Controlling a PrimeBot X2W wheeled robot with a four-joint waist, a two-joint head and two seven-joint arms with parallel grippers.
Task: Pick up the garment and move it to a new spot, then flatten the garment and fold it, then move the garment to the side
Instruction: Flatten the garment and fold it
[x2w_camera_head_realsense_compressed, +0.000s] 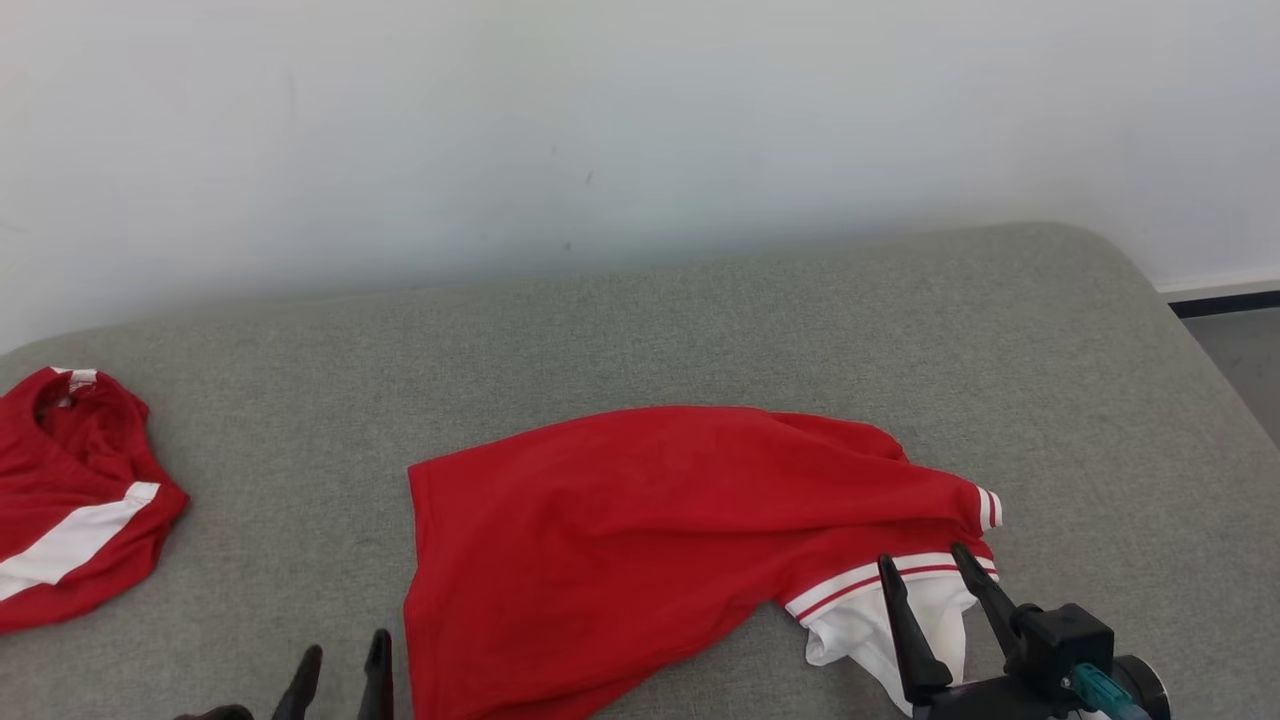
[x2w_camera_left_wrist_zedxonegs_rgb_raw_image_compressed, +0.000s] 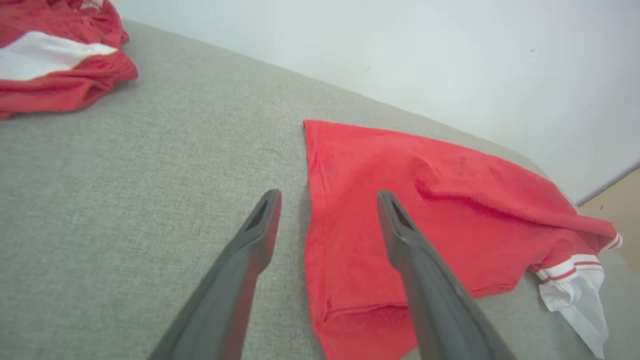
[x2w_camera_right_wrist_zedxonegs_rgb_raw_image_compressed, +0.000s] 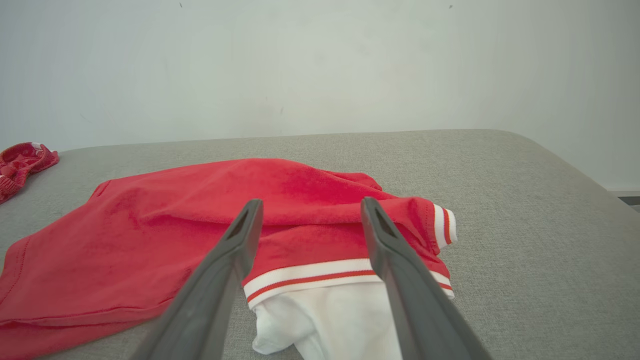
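1. Where spread on the grey upholstered surface (x2w_camera_head_realsense_compressed: 700, 320), red shirt (x2w_camera_head_realsense_compressed: 640, 540): rumpled, loosely doubled over, right of centre toward the near edge; white-and-red striped cuff (x2w_camera_head_realsense_compressed: 988, 508) and white panel (x2w_camera_head_realsense_compressed: 850, 625) at its right end.
2. Left gripper (x2w_camera_head_realsense_compressed: 342, 665): fingers spread wide, holding nothing; poised at the shirt's left hem, one finger over bare surface, the other over red cloth.
3. Right gripper (x2w_camera_head_realsense_compressed: 922, 558): fingers spread wide, empty; poised over the striped trim and white panel.
4. Second red garment (x2w_camera_head_realsense_compressed: 70, 500), white-banded: bunched at the far left, well apart from the shirt.
5. Pale wall (x2w_camera_head_realsense_compressed: 600, 120): behind the surface.
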